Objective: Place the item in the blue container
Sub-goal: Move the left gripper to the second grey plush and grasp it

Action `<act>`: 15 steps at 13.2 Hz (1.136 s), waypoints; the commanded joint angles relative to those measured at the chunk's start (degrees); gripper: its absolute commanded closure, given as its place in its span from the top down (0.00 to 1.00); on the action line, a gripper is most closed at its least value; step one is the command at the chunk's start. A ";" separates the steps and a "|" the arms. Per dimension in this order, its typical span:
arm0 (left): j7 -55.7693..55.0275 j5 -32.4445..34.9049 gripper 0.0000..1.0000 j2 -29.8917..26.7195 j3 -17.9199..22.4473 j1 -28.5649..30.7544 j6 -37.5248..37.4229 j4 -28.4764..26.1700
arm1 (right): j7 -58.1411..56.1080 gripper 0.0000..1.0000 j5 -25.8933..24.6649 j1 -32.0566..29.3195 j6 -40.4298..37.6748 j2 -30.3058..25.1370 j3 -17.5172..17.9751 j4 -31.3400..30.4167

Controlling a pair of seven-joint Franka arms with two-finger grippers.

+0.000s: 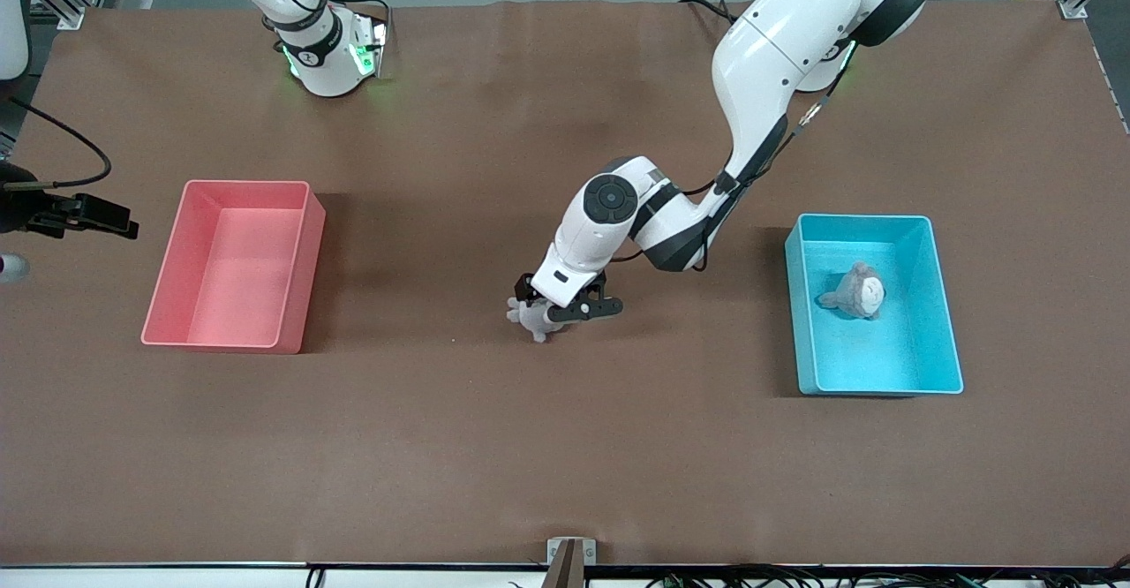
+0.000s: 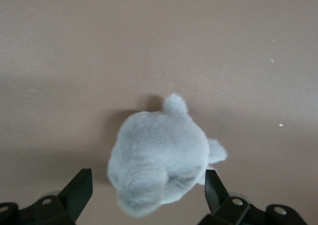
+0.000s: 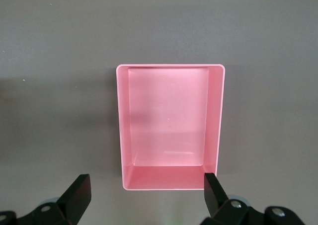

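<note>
Grasp step: your left gripper [image 1: 546, 312] is down at mid-table over the grey plush toy [image 1: 532, 318], fingers spread wide, one each side of the toy, not clamped yet. In the left wrist view the toy [image 2: 158, 161] sits between the black fingertips [image 2: 78, 190], closer to one than the other. Centre it before closing, go low enough to catch the body, not just the fur, and squeeze gently since plush will probably compress and slip.

Toy lies on the table [image 1: 565, 447], long axis roughly running from fat body to a small nub end, nub pointing away from the gripper; a side flap sticks out. Head or tail, can't tell.

Blue bin [image 1: 945, 314] is toward the left arm's end, well apart from the toy, already holding another plush [image 1: 856, 290]. Right gripper [image 3: 144, 197] is wide apart over the pink bin [image 3: 213, 115].
</note>
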 commanded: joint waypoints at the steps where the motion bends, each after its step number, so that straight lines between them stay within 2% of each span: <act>1: -1.07 0.35 1.00 1.84 0.61 -0.76 2.68 1.75 | -0.61 1.00 -1.20 0.05 3.09 -5.39 0.39 -6.59; 7: -1.07 0.35 1.00 3.51 0.61 -1.54 4.72 2.11 | -3.51 1.00 -1.90 -0.39 1.95 -9.69 0.30 -6.50; 10: -0.98 0.70 0.97 3.95 0.78 -1.90 5.50 2.11 | -3.42 1.00 -1.90 -0.39 0.90 -9.96 0.39 -6.33; 13: -0.98 0.79 0.61 3.86 0.87 -1.64 6.82 2.11 | -3.16 1.00 -1.47 -0.39 -1.83 -11.36 0.39 -5.62; 15: -0.98 0.79 0.46 3.51 1.22 -1.46 6.82 2.11 | -2.89 1.00 -1.03 -0.39 -1.83 -11.28 0.39 -5.89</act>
